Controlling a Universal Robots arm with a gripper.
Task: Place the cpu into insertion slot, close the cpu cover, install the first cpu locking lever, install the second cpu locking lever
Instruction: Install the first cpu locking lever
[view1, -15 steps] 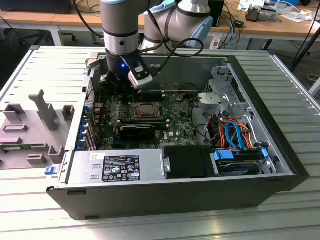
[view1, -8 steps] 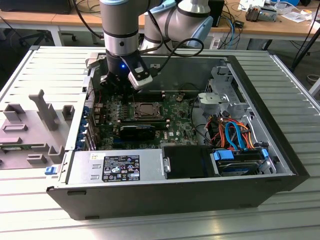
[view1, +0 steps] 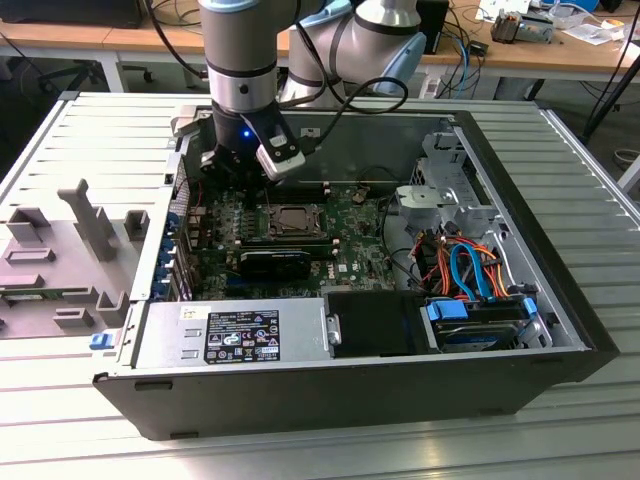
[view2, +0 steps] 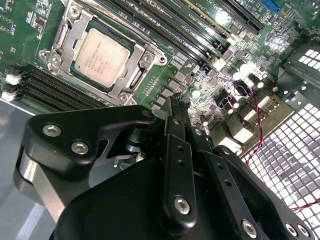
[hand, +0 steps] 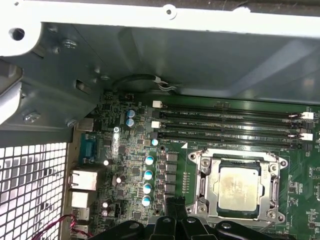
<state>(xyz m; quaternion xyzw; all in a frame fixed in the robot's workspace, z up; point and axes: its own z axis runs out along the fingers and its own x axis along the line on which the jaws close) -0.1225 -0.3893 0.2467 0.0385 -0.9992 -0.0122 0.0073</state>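
A slatted metal tabletop (view1: 560, 430) carries an open computer case (view1: 300, 400) lying on its side, with bare table all round it and a grey plastic fixture (view1: 60, 250) near the table's edge at the exterior view's left. The robot arm (view1: 240, 50) comes down from above into the case's far corner at the exterior view's left, close to the case's back wall. The green motherboard (view1: 350, 240) fills the floor of the case. A silver power supply (view1: 230, 335) lies along the near wall, and a drive bay with blue and orange cables (view1: 470, 290) fills the corner at the exterior view's right. Long black memory slots (hand: 230, 125) run just beside one edge of the socket. The insertion slot (hand: 239, 185) sits near the middle of the board with open air above it. The cpu cover (view2: 145, 52) lies flat over it, and the cpu (view2: 102, 55) rests inside, its dull silver top showing through the cover's square cut-out. Thin metal levers lie low along the socket's sides; whether they are hooked cannot be told. The gripper (view2: 176, 107) hangs above the board near one side of the socket, apart from it, over a strip of small capacitors (hand: 148, 181). Its black fingers are pressed together with nothing between them. A perforated metal grille (view2: 295, 150) of the case wall stands close beside the gripper.
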